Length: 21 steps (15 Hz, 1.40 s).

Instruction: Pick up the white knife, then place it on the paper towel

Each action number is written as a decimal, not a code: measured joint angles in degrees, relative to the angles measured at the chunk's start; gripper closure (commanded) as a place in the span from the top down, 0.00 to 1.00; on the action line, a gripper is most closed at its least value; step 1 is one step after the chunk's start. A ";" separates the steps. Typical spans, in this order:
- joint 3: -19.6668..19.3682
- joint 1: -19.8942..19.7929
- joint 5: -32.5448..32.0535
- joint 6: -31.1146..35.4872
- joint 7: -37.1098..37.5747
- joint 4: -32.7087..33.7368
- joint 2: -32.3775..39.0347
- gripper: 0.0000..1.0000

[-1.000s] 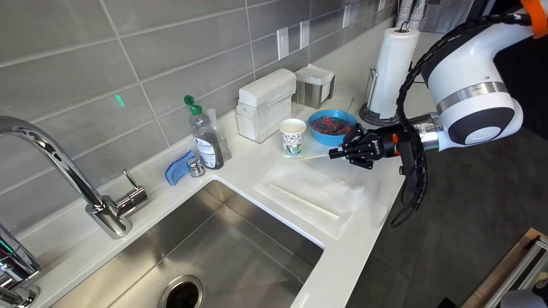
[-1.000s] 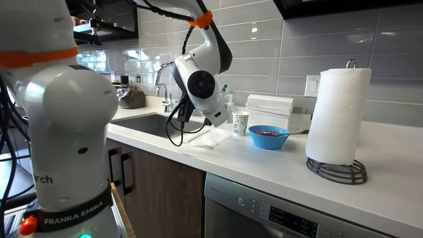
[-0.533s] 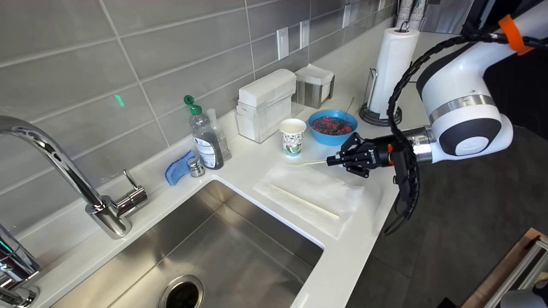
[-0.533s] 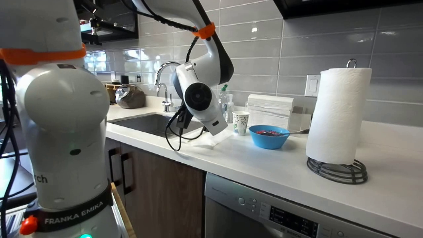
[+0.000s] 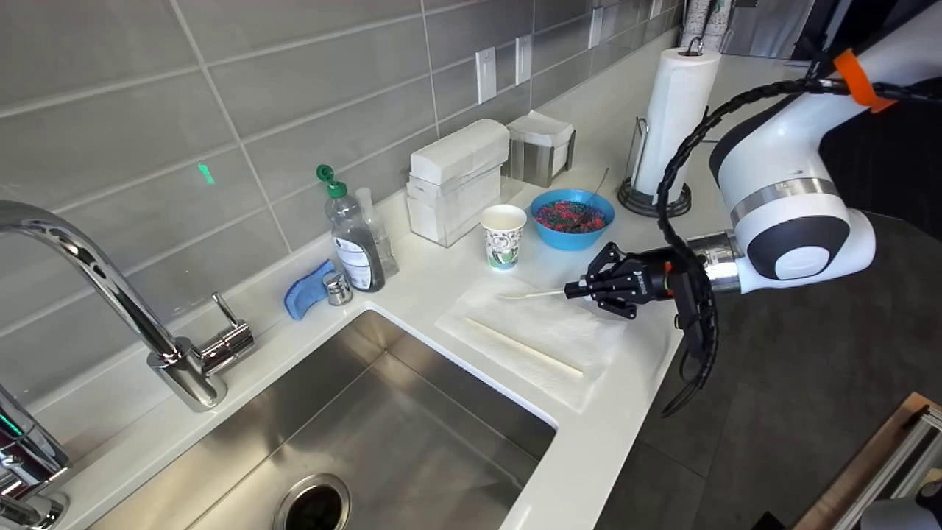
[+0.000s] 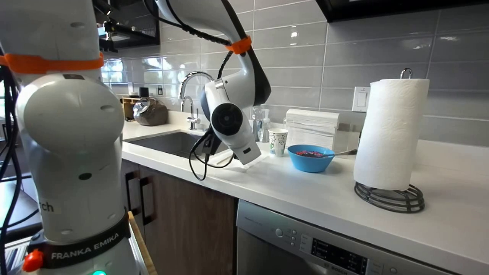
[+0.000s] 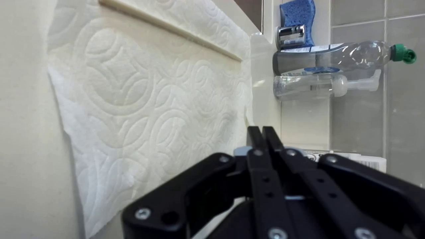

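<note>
The white knife (image 5: 533, 294) is a thin pale utensil pointing out from my gripper (image 5: 569, 290). The gripper is shut on one end of it. The knife is over the back part of the paper towel (image 5: 570, 331); I cannot tell whether it touches. The towel is a flat, rumpled white sheet beside the sink, and it fills much of the wrist view (image 7: 172, 116). In the wrist view the fingertips (image 7: 261, 128) are nearly together, with only a pale sliver beyond them. In an exterior view the arm hides the gripper and knife; part of the towel (image 6: 254, 162) shows.
A long thin pale strip, like a stick (image 5: 524, 346), lies along the towel. The sink (image 5: 412, 419) is in front of it. A paper cup (image 5: 503, 239), a blue bowl (image 5: 563, 239), a napkin holder (image 5: 456, 191) and a soap bottle (image 5: 357, 243) stand behind. A paper roll (image 5: 673, 129) stands farther off.
The gripper has moved down with the knife, lower in the picture. In the picture the knife has gone from beside the cup to over the towel. The gripper has stayed shut.
</note>
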 measured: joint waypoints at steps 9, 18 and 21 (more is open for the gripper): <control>4.11 0.59 15.00 -0.85 -8.91 0.06 1.37 0.01; 2.74 -0.67 14.57 -0.86 -9.55 0.84 2.47 0.01; 2.70 -0.73 14.56 -0.83 -9.55 0.84 2.81 0.01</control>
